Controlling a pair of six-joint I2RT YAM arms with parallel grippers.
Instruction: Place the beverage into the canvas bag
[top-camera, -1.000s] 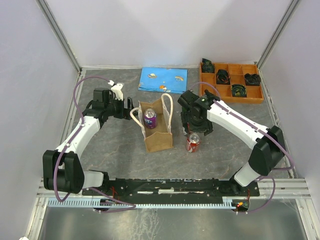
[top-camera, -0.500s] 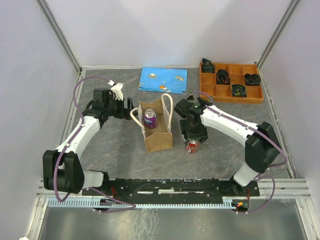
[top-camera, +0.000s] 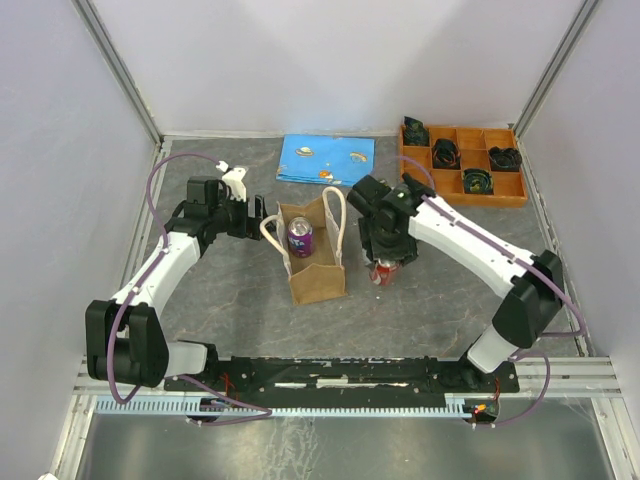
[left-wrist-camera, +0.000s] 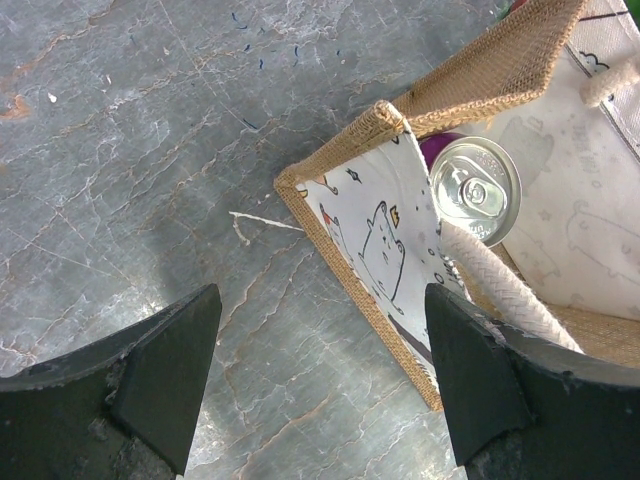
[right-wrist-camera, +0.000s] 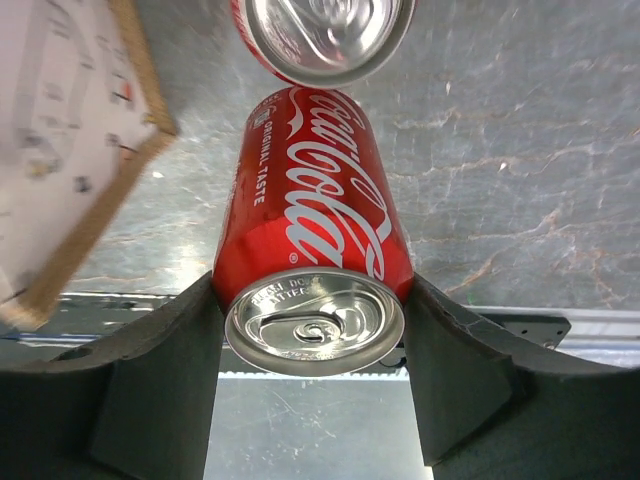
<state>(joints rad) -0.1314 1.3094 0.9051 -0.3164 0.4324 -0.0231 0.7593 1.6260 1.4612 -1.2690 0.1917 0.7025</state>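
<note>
Beverage: a red Coca-Cola can (right-wrist-camera: 310, 220), just to the right of the canvas bag (top-camera: 318, 282) and outside it; whether its base rests on the table (left-wrist-camera: 120, 150) I cannot tell.
Right gripper: the right gripper (right-wrist-camera: 312, 292) straddles the can just under its rim, jaws about a can's width apart, both pads against the wall. It looks like a grip.
Bag: upright, mouth open, with a purple can (top-camera: 300, 237) standing inside toward the far end.
Left gripper: the left gripper (left-wrist-camera: 320, 385) hangs at the bag's left far corner with jaws spread wide, holding nothing. The cream handle (left-wrist-camera: 480, 270) runs down toward one finger, and I cannot tell whether they touch.
Beyond the bag: a blue printed sheet (top-camera: 327, 160) lies behind it, and an orange compartment tray (top-camera: 465, 203) sits behind and to the right.
Risk, slip: the hold is high on smooth aluminium, so a quick swing toward the bag could let the can tilt or drop.
Risk, snag: the bag's right handle loop stands between the can and the mouth (an easy thing to hook).
Risk, collision: the purple can takes up part of the floor, so a drop too far back would land the can on its lid.
Risk, tipping: nothing steadies the soft bag, so a knock on its rim could fold or topple it.
</note>
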